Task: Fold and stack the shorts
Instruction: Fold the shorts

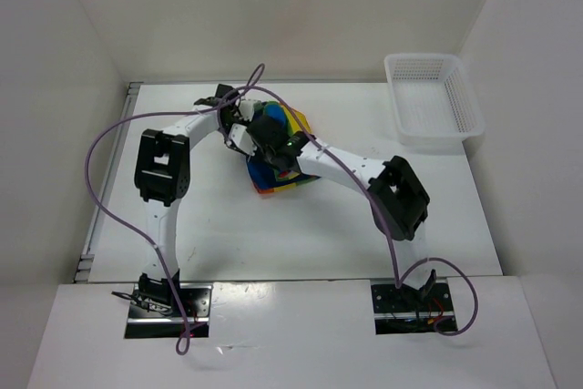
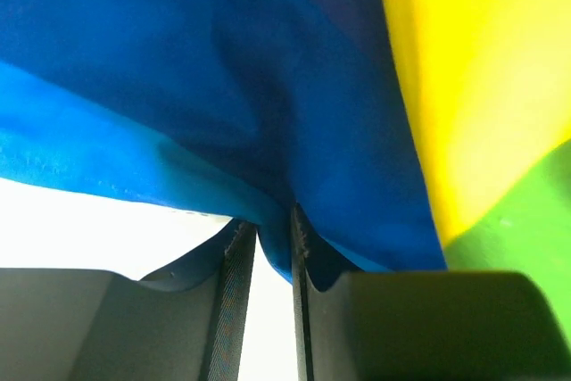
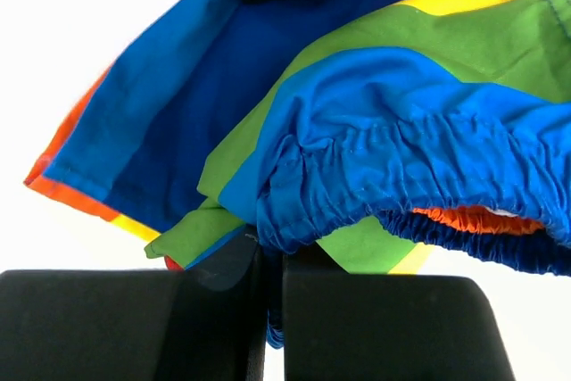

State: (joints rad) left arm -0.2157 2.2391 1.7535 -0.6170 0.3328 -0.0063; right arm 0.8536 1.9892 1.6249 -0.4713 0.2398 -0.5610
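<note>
The rainbow-striped shorts (image 1: 293, 121) lie bunched at the middle of the far half of the table, with both arms reaching in over them. My left gripper (image 1: 242, 133) is at their left side. In the left wrist view a fold of blue cloth (image 2: 223, 86) hangs down between the narrow-set jaws of the left gripper (image 2: 265, 229), pinched at the tips. My right gripper (image 1: 271, 138) sits on top of the pile. In the right wrist view the right gripper (image 3: 272, 260) is shut on the gathered blue waistband (image 3: 401, 131), and orange lining shows inside it.
A white mesh basket (image 1: 466, 97) stands at the far right corner of the table. White walls close in the left, back and right sides. Purple cables loop above both arms.
</note>
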